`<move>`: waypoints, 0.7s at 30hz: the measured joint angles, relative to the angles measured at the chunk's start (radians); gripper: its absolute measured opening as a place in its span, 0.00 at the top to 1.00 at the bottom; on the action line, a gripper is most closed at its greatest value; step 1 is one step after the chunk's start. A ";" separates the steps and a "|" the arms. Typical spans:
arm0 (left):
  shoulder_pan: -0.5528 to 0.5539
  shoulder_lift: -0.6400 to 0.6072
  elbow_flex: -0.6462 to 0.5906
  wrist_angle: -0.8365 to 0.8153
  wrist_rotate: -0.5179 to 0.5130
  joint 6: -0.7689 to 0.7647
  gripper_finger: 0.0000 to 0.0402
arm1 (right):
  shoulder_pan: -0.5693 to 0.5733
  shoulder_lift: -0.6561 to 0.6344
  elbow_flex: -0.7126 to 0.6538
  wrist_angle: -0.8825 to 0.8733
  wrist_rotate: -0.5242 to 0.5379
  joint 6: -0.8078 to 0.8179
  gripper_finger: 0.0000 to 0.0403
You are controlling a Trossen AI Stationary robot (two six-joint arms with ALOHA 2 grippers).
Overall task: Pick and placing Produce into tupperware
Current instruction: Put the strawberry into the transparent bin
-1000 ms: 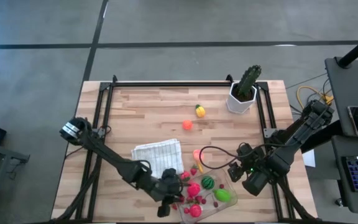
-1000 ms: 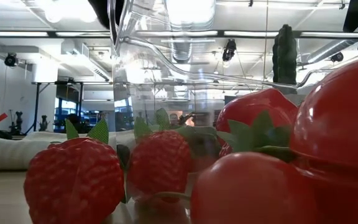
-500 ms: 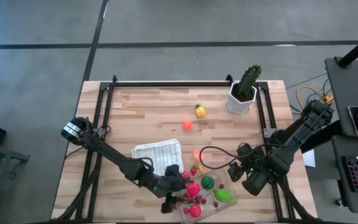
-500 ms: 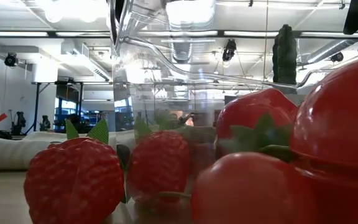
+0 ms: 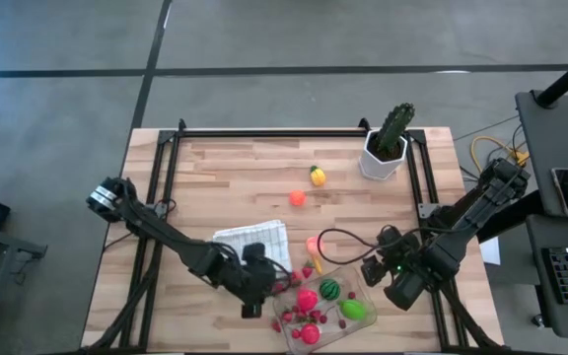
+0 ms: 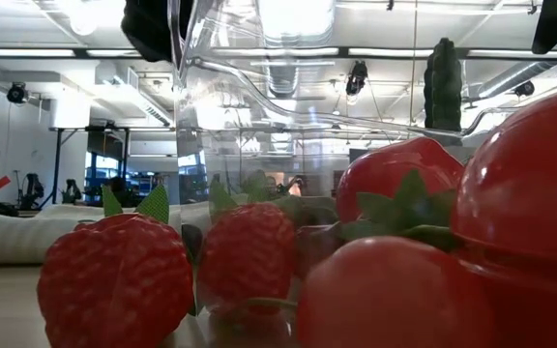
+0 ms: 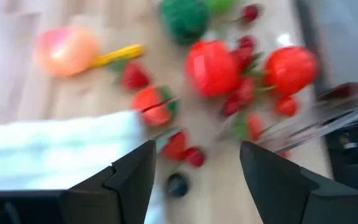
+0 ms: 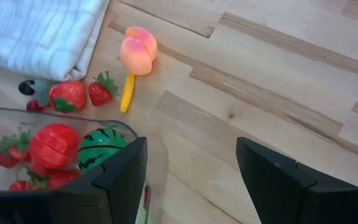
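Over the cloth's (image 5: 251, 242) front corner, your left gripper (image 5: 249, 296) hangs part-open and empty, between picks. Strawberries (image 8: 79, 93) lie loose beside the tupperware (image 5: 358, 287) at the table's front edge; take one next. Your right gripper (image 5: 371, 269) waits open beside it.

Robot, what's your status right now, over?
Left gripper open, empty, beside the tupperware. Right gripper open, waiting at its other side. Peach and strawberries outside. Cloth close by.

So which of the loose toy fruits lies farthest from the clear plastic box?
The small yellow toy fruit near the potted cactus; the orange ball and pink peach lie closer.
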 joint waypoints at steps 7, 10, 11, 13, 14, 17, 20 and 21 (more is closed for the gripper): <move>0.051 -0.074 -0.064 -0.127 -0.098 0.014 0.46 | -0.047 0.000 -0.011 -0.001 0.009 0.034 0.41; 0.101 -0.085 -0.106 -0.128 -0.100 0.130 0.46 | -0.091 0.000 -0.019 0.000 0.009 0.028 0.41; 0.124 -0.089 -0.117 -0.131 -0.101 0.169 0.46 | -0.106 0.000 -0.019 0.002 0.009 0.024 0.41; 0.182 -0.093 -0.120 -0.132 -0.101 0.228 0.46 | -0.132 0.000 -0.018 0.005 0.008 0.009 0.41; 0.216 -0.095 -0.120 -0.129 -0.101 0.248 0.46 | -0.143 0.000 -0.015 0.004 0.008 0.001 0.41; 0.338 -0.100 -0.119 -0.131 -0.085 0.246 0.46 | -0.170 0.000 0.003 0.007 0.008 -0.017 0.41; 0.483 -0.103 -0.106 -0.127 0.020 0.225 0.46 | -0.190 0.000 0.016 0.005 0.008 -0.017 0.41; 0.532 -0.103 -0.100 -0.127 0.067 0.221 0.46 | -0.196 0.000 0.018 0.005 0.008 -0.014 0.41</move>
